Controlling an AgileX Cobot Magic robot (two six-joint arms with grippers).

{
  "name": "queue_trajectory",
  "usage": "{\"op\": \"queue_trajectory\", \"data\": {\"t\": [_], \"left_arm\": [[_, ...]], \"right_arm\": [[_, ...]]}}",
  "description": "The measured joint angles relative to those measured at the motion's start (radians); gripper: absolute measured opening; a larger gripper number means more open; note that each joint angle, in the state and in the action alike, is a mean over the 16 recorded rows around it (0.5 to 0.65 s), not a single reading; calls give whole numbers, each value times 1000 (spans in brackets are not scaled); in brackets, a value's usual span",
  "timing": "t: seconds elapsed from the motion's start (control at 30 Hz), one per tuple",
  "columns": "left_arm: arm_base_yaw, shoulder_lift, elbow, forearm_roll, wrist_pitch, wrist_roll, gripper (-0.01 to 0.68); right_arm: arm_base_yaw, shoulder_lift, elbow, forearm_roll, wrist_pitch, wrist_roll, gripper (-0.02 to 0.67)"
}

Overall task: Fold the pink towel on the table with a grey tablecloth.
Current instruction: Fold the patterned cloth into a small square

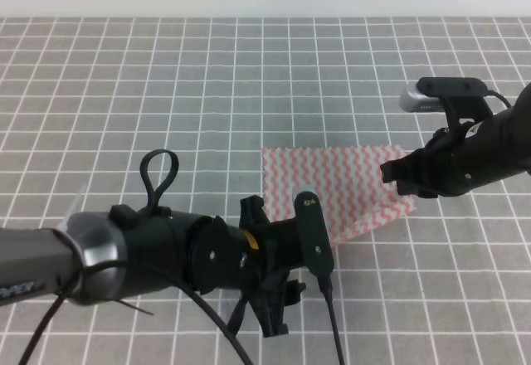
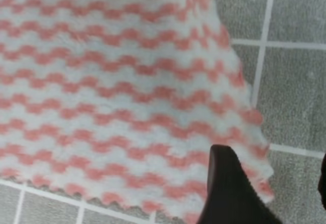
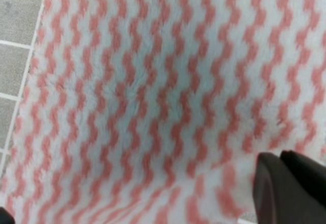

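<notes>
The pink towel [image 1: 344,182] lies spread on the grey tablecloth [image 1: 166,91], right of centre, its near right part creased and folded; my left arm hides its near left part. My left gripper [image 1: 264,211] sits low at that near corner. In the left wrist view its two dark fingers [image 2: 229,193] stand apart on either side of the towel's corner [image 2: 257,180], open. My right gripper [image 1: 397,174] is over the towel's right edge. The towel [image 3: 153,91] fills the right wrist view, with one finger [image 3: 288,188] at the lower right and a dark tip at the lower left, so the jaws are wide open over the cloth.
White grid lines cover the grey cloth out to the far edge [image 1: 265,20], where a pale wall begins. My left arm's body and cables [image 1: 158,257] take up the near left of the exterior view.
</notes>
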Motion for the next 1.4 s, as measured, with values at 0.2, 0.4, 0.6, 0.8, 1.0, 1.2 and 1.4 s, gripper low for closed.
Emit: {"op": "queue_trajectory", "data": {"t": [0.2, 0.4, 0.6, 0.8, 1.0, 1.2, 1.4], "left_arm": [[0, 11, 0, 2, -12, -10, 350], [3, 18, 0, 4, -23, -18, 350], [15, 21, 0, 3, -32, -20, 350], [30, 23, 0, 3, -32, -23, 350], [40, 31, 0, 4, -30, -25, 333], [41, 39, 1, 4, -31, -25, 240], [40, 46, 0, 4, -35, -25, 110]], "right_arm": [[0, 1, 0, 0, -3, 1, -17], [0, 2, 0, -1, -4, 1, -17], [1, 3, 0, -1, -5, 1, -17], [0, 2, 0, 0, -7, 1, -17], [0, 2, 0, 0, -10, 1, -17], [0, 0, 0, 0, -13, 1, -17], [1, 5, -1, -1, -13, 1, -17]]}}
